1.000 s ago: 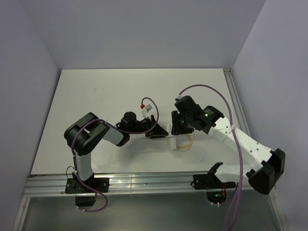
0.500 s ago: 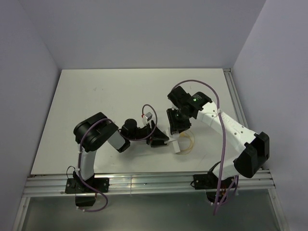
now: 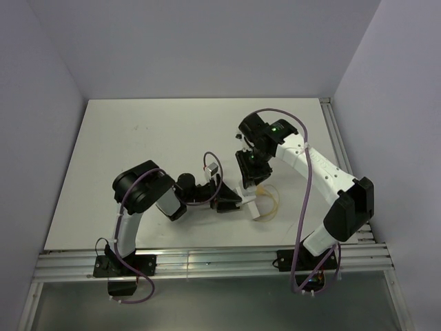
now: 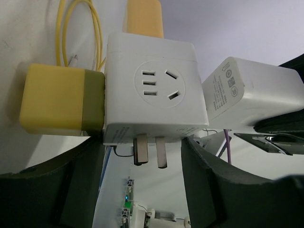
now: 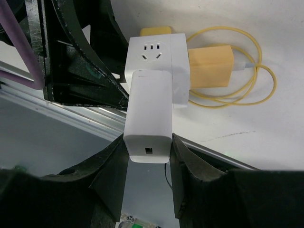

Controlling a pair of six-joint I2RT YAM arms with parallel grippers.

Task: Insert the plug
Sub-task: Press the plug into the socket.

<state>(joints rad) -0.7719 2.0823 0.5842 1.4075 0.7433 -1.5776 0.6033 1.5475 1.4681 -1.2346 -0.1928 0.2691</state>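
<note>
A white socket cube [image 4: 152, 90] with metal prongs underneath sits between the fingers of my left gripper [image 4: 142, 145], which is shut on its lower corners. My right gripper [image 5: 147, 147] is shut on the plug [image 5: 148, 111], a long white charger block. The plug's front end presses against one side face of the cube [image 5: 156, 61]. From the left wrist the plug [image 4: 247, 92] leans tilted on the cube's right side, and its prongs are hidden. From above, both grippers meet at the cube [image 3: 249, 200] in mid-table.
A yellow charger [image 4: 61, 99] is plugged into a side of the cube next to the plug's, and its yellow cable [image 3: 270, 205] coils on the table to the right. A second yellow block [image 4: 143, 16] sits on another face. The aluminium rail [image 3: 207, 262] runs along the near edge.
My right wrist has turned a little, holding the plug against the cube. The left arm has shifted slightly toward the near edge, carrying the cube with it.
</note>
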